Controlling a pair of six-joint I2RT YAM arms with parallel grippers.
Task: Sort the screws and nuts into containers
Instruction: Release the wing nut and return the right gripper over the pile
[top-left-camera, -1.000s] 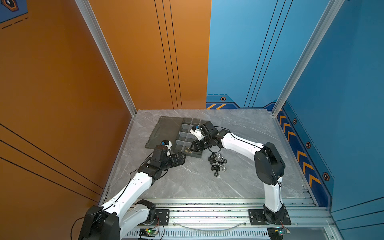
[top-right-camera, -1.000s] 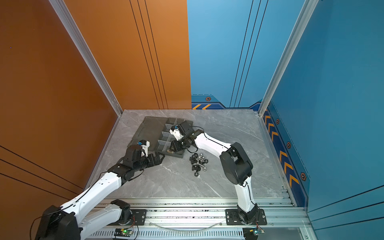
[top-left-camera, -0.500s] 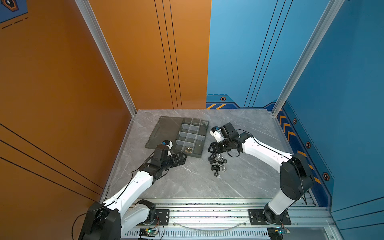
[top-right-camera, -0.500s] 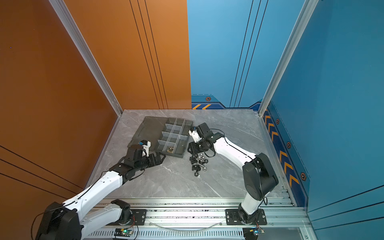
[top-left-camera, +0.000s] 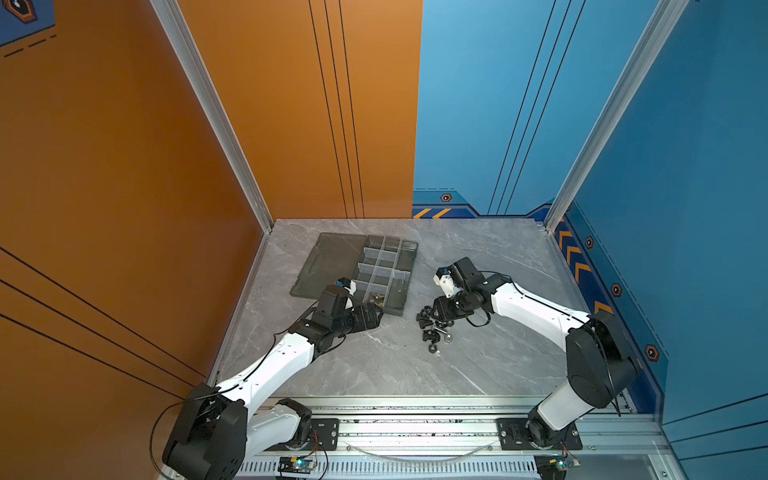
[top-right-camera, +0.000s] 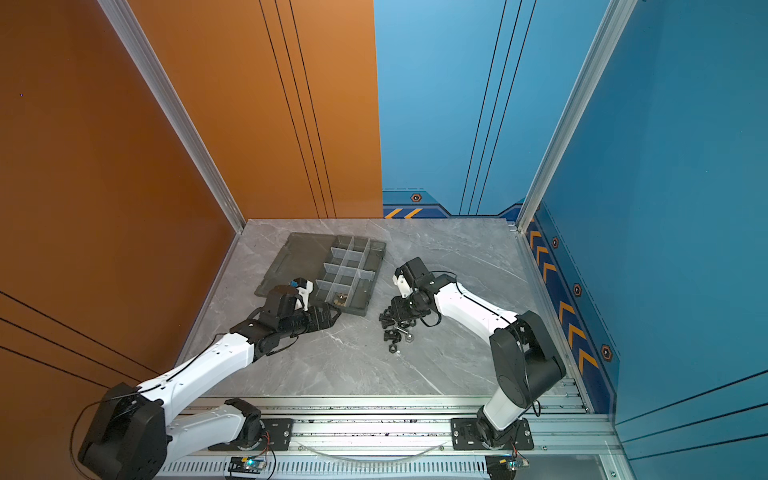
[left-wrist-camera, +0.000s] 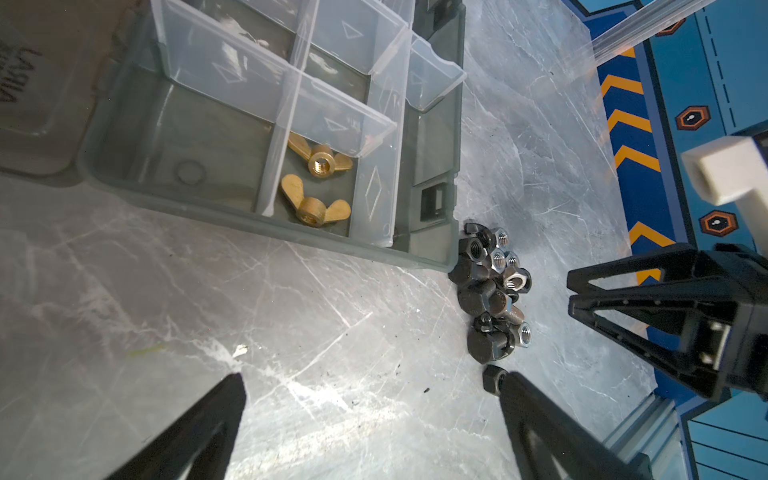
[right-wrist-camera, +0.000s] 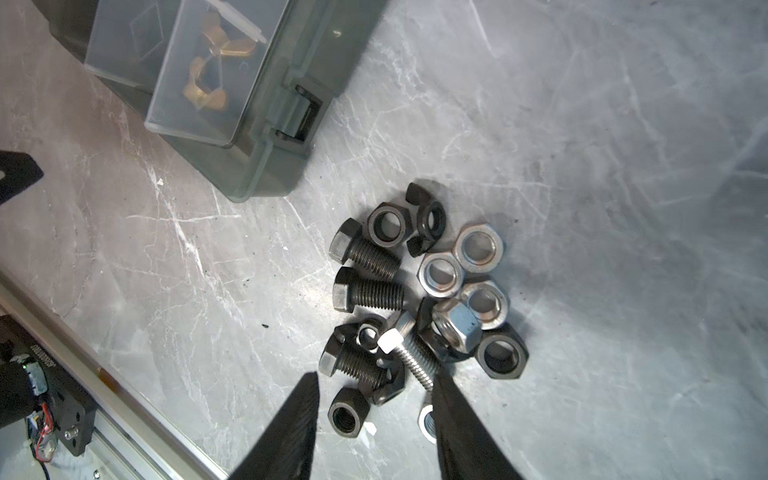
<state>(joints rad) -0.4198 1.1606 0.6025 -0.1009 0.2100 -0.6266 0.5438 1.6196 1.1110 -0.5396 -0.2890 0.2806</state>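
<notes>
Your right claw (right-wrist-camera: 376, 376) is hovering half-open and empty, with its jaws straddling a black nut (right-wrist-camera: 349, 415), which looks like the next pick. The screws (right-wrist-camera: 368, 293) and nuts (right-wrist-camera: 478, 249) are lying bunched on the bench (top-left-camera: 374, 365), just off the tray's corner (right-wrist-camera: 266, 183). Two brass wing nuts (left-wrist-camera: 320, 160) are sitting in one of the containers (left-wrist-camera: 216, 124). Your left claw (left-wrist-camera: 374, 376) is gaping empty beside the tray, and the screws and nuts are lying between the claws.

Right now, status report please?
Left gripper open, empty. Right gripper open over pile of black and silver bolts, nuts. Two brass wing nuts in grey plastic tray. No obstruction.
</notes>
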